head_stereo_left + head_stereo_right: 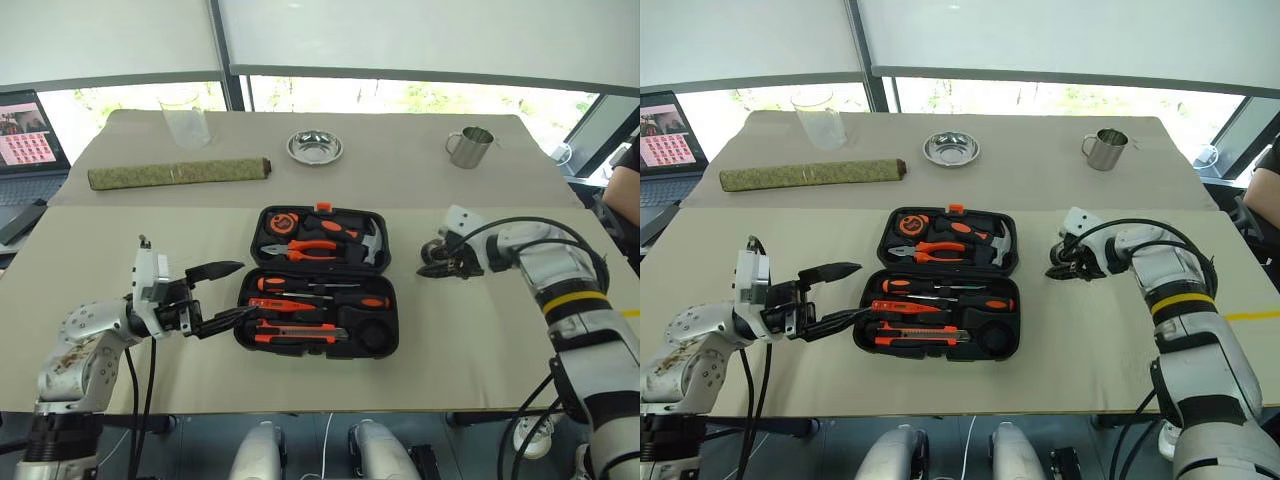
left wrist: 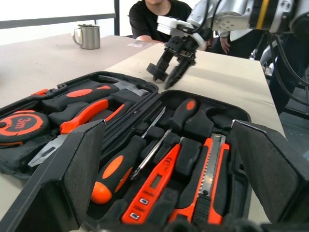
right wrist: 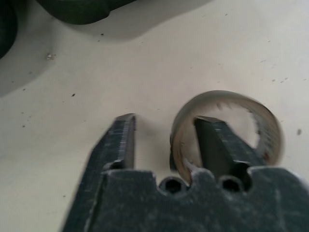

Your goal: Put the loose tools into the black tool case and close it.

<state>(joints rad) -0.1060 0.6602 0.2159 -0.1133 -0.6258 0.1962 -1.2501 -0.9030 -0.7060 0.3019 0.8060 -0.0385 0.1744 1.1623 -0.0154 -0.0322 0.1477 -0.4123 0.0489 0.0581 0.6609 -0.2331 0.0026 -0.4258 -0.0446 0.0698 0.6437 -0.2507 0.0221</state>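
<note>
The black tool case lies open and flat on the counter, both halves facing up. The right end effector is just to the right of the case, low over the counter, and its two black fingers straddle the wall of a tape roll: one finger stands inside the ring, the other outside it. The fingers are partly drawn together about the roll, but whether they already pinch the wall I cannot tell. The roll lies flat on the counter, apart from the case's right edge.

The left end effector is at the case's left edge, its fingers spread wide with nothing between them; the upper finger hangs level with the hinge line, the lower one reaches the near half's left rim.

In the near half of the case lie two screwdrivers with orange-black handles, an orange tester pen and an orange-black utility knife, each in a moulded slot. The far half holds pliers, a hammer and a tape measure.

Beyond the case stand a steel dish, a metal mug, a clear glass and a rolled green mat.
</note>
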